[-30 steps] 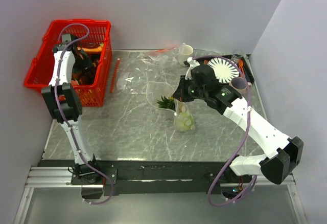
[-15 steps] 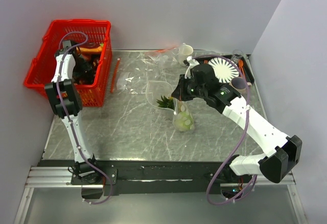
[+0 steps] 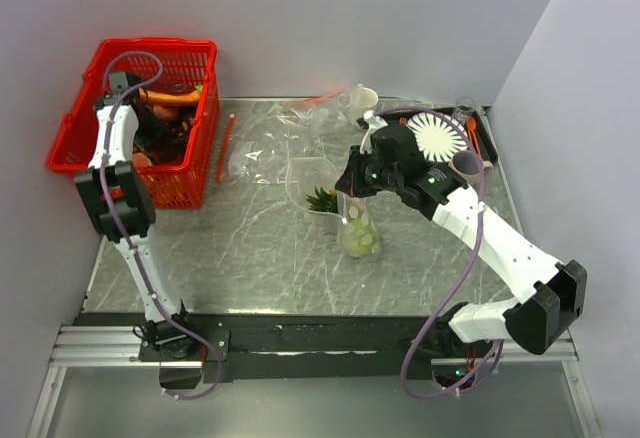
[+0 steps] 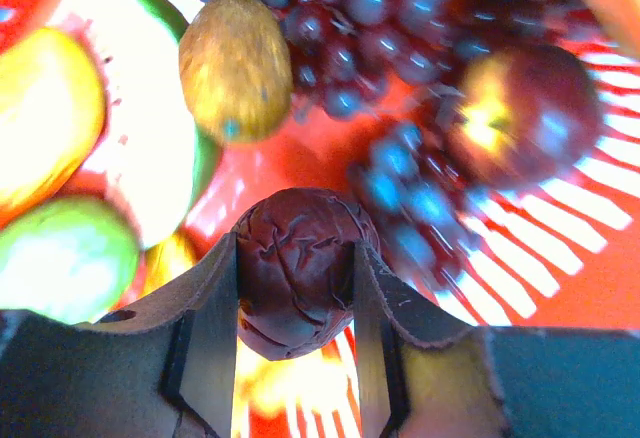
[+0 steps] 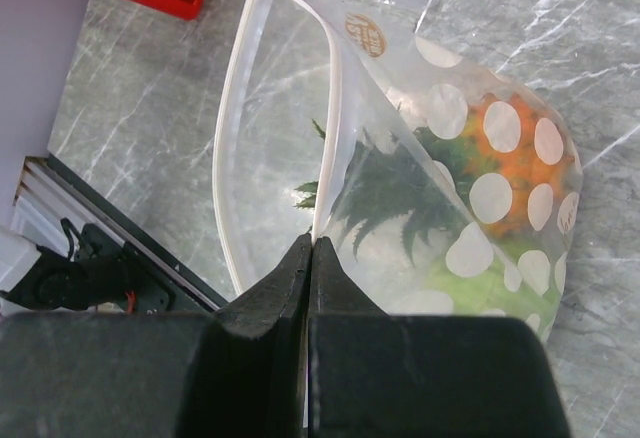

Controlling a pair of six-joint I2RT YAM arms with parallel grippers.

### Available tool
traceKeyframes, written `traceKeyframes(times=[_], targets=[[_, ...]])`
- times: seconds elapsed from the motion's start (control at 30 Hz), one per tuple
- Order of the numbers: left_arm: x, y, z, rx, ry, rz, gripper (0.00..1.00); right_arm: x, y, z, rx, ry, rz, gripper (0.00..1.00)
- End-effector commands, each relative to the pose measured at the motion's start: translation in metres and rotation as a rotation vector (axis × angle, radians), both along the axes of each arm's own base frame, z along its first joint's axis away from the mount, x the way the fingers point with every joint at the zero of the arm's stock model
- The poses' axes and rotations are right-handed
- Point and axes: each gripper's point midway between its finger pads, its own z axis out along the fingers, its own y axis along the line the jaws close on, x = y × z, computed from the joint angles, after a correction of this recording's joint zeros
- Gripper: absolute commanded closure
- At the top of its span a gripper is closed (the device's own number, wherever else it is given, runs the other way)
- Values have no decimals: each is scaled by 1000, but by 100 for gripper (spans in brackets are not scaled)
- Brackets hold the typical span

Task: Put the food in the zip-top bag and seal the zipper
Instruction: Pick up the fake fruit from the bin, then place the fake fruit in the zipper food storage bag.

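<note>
Overhead, the left arm reaches into the red basket [image 3: 75,143] at the far left corner of the grey marble table [image 3: 250,258]. Its wrist camera shows the left gripper [image 4: 295,254] clamped on a wrinkled dark purple piece [image 4: 300,288], one finger on each side. The piece hangs above a grape bunch [image 4: 370,18] and other toy fruit.

Near mid-table, the right gripper [image 5: 310,250] pinches one lip of the zip-top bag [image 5: 470,208], its jaws pressed together on the plastic. The clear, white-dotted pouch sits on the marble with its mouth gaping. The pale zipper [image 5: 232,138] curves away unsealed from the pinched edge. Inside the bag lie a dark-green spiky tuft [image 5: 400,193], a red-orange piece [image 5: 520,158] and a light-green fruit [image 5: 470,283], all touching.
</note>
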Motion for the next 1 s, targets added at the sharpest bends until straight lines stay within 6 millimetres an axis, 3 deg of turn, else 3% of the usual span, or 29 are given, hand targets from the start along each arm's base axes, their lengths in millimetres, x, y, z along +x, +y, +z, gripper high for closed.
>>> traceKeyframes(times=[0.0,0.03,0.13,0.23,0.43,0.57,0.83,0.93,0.97], targets=[[-10,-9,85,42,-186,-30,80,10,-1,2,3,-23,-20,100],[-15,-12,82,33,-179,-37,80,10,-2,1,1,-22,-23,100],[-21,-19,100,22,-217,-58,81,12,-3,-1,-8,-18,-30,100],[-24,-25,127,13,-276,-73,80,14,-5,-2,-14,-15,-38,100],[-29,-54,204,-38,-483,-161,78,15,0,0,37,3,-21,100],[-37,-98,236,-128,-588,-274,77,14,7,5,91,28,1,100],[-68,-176,272,-257,-690,-482,74,18,19,18,165,55,36,100],[-83,-225,279,-358,-729,-598,73,21,19,21,181,60,34,100],[-92,-254,281,-406,-738,-668,74,21,19,21,182,62,33,100]])
